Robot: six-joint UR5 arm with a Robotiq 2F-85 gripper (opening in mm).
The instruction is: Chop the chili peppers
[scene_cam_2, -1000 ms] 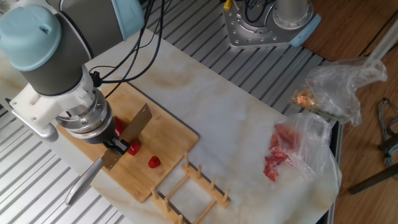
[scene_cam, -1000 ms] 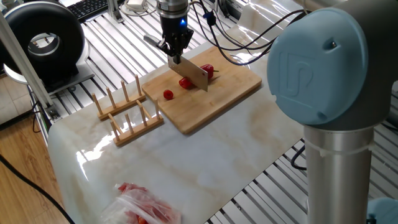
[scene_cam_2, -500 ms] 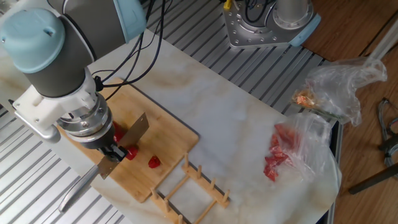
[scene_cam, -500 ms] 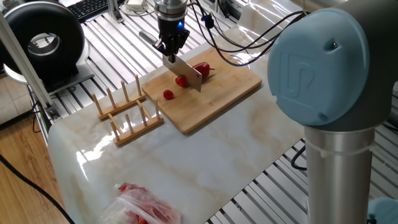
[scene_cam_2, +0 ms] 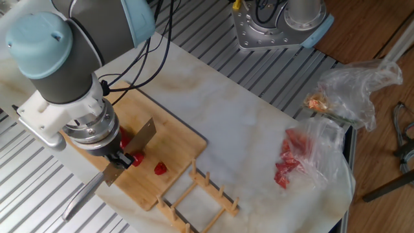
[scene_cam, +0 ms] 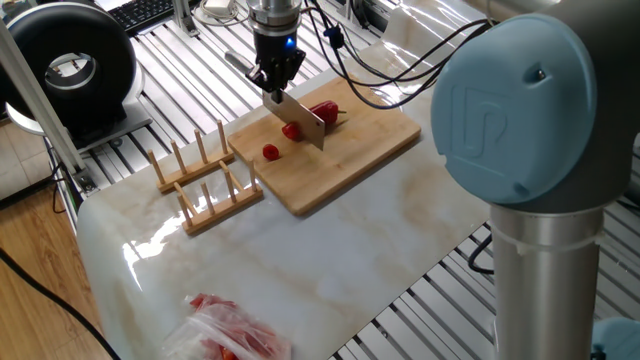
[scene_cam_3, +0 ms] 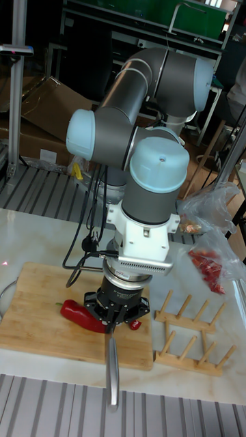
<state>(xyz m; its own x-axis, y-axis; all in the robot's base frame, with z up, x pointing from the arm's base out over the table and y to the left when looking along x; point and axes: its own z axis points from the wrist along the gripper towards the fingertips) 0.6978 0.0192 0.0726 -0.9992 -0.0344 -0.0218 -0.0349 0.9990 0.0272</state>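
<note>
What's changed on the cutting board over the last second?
The gripper, shut on the knife, lowered the blade slightly, mostly in the first half second. The large chili pepper, visible beside the blade earlier, still shows. The loose chunk, wooden rack and plastic bag stayed put.

Prob. lab: UR5 arm (scene_cam_3: 137,136), cables.
</note>
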